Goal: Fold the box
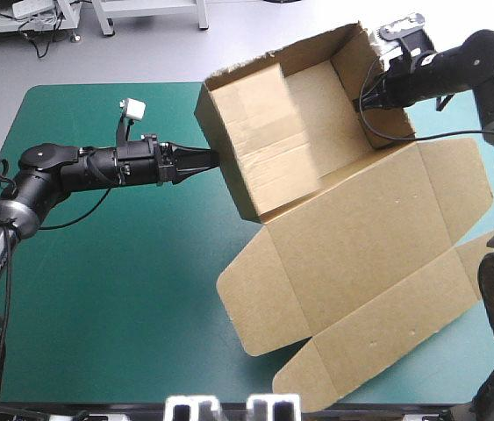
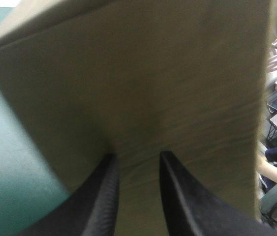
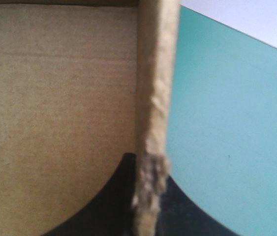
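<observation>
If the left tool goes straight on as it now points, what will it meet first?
The outer side wall of the box; the left tool looks almost against it, though contact is unclear.

A brown cardboard box point(image 1: 361, 237), partly assembled: one end forms an open tray with four raised walls, and the lid panel lies flat with its side flaps and front flap spread out. The tray end is lifted and tipped, showing its inside, above the far right of the teal-green table point(image 1: 97, 263). The lid's flaps reach toward the near edge.
</observation>
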